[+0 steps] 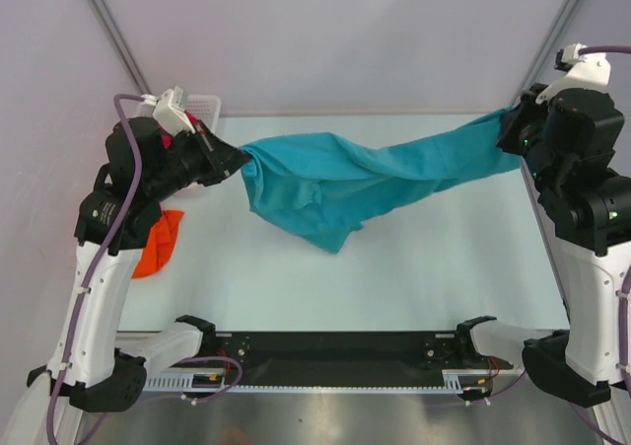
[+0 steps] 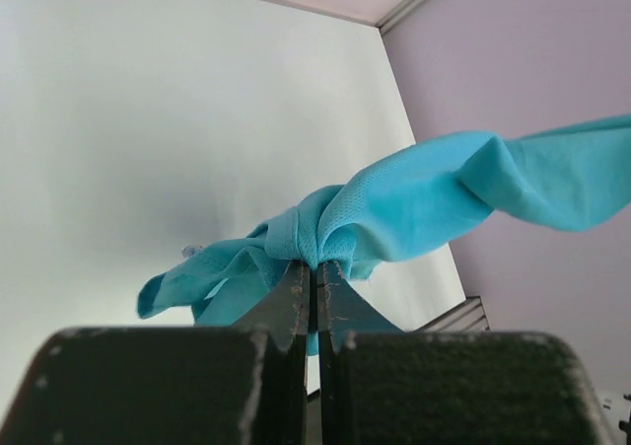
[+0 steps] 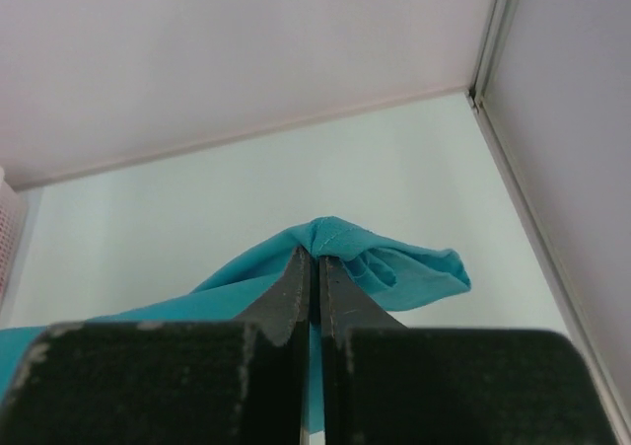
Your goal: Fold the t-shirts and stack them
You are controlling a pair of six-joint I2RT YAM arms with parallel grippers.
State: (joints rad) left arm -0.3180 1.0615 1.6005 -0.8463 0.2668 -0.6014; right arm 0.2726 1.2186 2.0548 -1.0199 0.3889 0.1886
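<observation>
Top external view: soft teal-blue cloth t-shirt (image 1: 355, 184) hangs in the air above the pale flat table (image 1: 414, 287), strung between both arms. Left gripper (image 1: 237, 157) pinches one end over the table's far-left part. Right gripper (image 1: 511, 129) pinches the other end over the table's far-right edge. The shirt's long axis runs left to right across the table.

Between the two pinch points the right half is stretched into a smooth, folded band. The left half sags in a loose bunched fold, its lowest tip drooping toward the table's middle; can't tell if that tip touches the surface.

Left wrist view: jaws closed tight on a bunched hem, cloth streaming up and right from the tips. Right wrist view: jaws closed on a small gathered fold, the rest trailing down-left.

Bright orange cloth t-shirt (image 1: 158, 246) lies crumpled at the table's left edge, partly hidden by the left arm. White plastic lattice basket (image 1: 202, 103) sits at the table's far-left corner, behind that arm.

Judgement: step in hand looks like spreading the teal shirt before folding. Neither arm is nearer; each holds one end, with the shirt lying between the jaws. The coming move turns on the folded band: lowering both ends onto the table should lay the shirt flat only if the folded half opens out.
</observation>
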